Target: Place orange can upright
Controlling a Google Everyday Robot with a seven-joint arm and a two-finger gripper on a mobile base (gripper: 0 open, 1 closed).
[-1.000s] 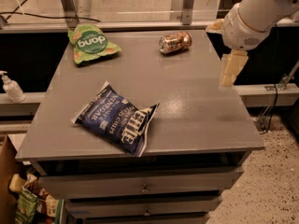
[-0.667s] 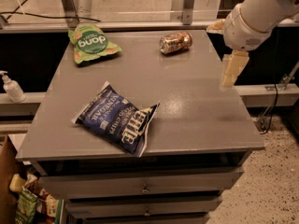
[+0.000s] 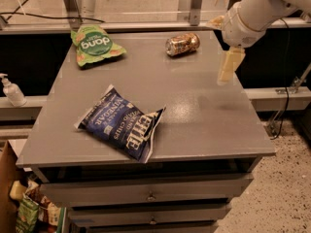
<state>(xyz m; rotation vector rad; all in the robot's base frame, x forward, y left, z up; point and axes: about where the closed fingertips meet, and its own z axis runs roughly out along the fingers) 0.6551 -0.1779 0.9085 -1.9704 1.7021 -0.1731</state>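
- Gripper (image 3: 227,70): hangs off the white arm (image 3: 260,6), above the far right part of the grey table top (image 3: 209,115), pointing down and not touching the surface.
- Gripper state: wide apart (only one cream-coloured side shows clearly); nothing is seen held in it.
- Orange can (image 3: 182,43): on its side on the table top, not upright. It sits to the camera's left of the gripper and slightly farther back, near but clearly apart from it. The silver end faces the camera's left.
- Green chip bag (image 3: 95,44): flat at the far left corner, well apart from the gripper, beyond the can as seen from the gripper.
- Blue chip bag (image 3: 121,125): flat, nearer the camera and to the left of the gripper, well apart from it (also apart from the can).
- Pump bottle (image 3: 10,90): on a low ledge off the table's left edge, the item farthest from the gripper.
- Drawers (image 3: 150,194): below the table top, underneath and nearer the camera than the gripper.
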